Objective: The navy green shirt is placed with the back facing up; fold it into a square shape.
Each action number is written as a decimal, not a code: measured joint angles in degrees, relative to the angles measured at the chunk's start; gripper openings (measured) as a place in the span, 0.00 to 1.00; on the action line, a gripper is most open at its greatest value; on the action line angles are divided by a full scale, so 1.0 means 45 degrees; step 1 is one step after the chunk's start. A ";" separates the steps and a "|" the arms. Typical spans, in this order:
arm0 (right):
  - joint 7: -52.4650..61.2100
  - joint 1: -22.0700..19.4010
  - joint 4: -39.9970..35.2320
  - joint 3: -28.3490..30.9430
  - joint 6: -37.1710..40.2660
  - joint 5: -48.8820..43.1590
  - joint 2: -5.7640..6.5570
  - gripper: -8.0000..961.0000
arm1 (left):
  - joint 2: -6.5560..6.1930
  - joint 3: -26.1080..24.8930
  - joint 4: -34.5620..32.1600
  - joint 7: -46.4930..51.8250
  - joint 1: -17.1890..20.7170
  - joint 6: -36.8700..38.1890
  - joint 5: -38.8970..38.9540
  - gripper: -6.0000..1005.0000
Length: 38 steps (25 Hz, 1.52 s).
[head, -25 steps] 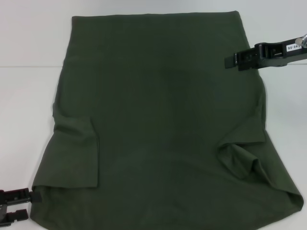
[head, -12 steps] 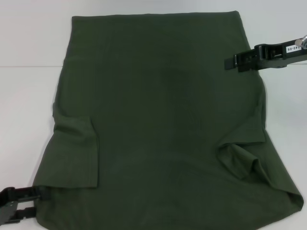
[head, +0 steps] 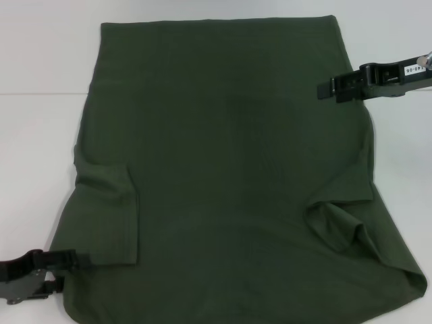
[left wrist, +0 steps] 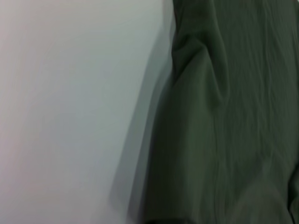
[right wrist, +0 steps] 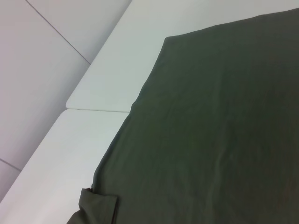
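I am treating the navy green shirt (head: 229, 169) as light, limp, non-slippery cloth, best pinched at an edge or corner. It is lying flat, filling the frame's centre. My left gripper (head: 67, 262) is sitting at its lower-left hem, my right gripper (head: 324, 88) overlapping its upper-right edge; the left is open, but I cannot tell the right's opening.

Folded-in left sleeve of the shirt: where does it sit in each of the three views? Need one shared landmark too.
Head view: folded-in left sleeve lies on the navy green shirt, lower left, just beyond the left gripper.
Left wrist view: sleeve near the top, at the shirt's edge.
Right wrist view: sleeve at the bottom edge.
Shared landmark: the shirt's left edge against the white table.
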State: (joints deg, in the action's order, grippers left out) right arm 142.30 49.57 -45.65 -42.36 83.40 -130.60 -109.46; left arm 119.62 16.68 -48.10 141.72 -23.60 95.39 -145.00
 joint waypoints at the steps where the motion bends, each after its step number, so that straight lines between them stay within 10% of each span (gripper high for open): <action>1: 0.0000 0.0000 0.0005 0.0000 0.0001 0.0005 0.0005 0.67 | -0.0001 -0.0001 0.0000 0.0002 -0.0034 -0.0030 0.0006 0.75; 11: 0.0011 -0.0162 -0.0072 -0.0001 0.0021 0.0056 0.0054 0.68 | 0.0097 0.0196 -0.0201 -0.0121 -0.0109 -0.0065 -0.0045 0.64; 19: 0.0016 -0.0300 -0.0086 -0.0001 0.0176 0.0056 0.0099 0.69 | 0.0055 0.0200 -0.0289 -0.0287 -0.0101 0.0316 -0.0038 0.22; 28: 0.0017 -0.0850 -0.0435 -0.0196 0.2372 -0.1913 0.0598 0.70 | -0.0213 0.0036 -0.0284 -0.1259 -0.0351 0.1532 0.0803 0.07; 38: -0.1158 -0.2048 -0.0722 -0.0209 0.3676 -0.3498 0.0571 0.71 | -0.0478 0.0180 0.0425 -0.1283 -0.1100 0.0422 0.0725 0.04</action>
State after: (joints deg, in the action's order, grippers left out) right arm 137.09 40.35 -48.90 -43.30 99.95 -146.34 -106.89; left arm 117.47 17.49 -46.19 135.95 -28.55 97.29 -141.74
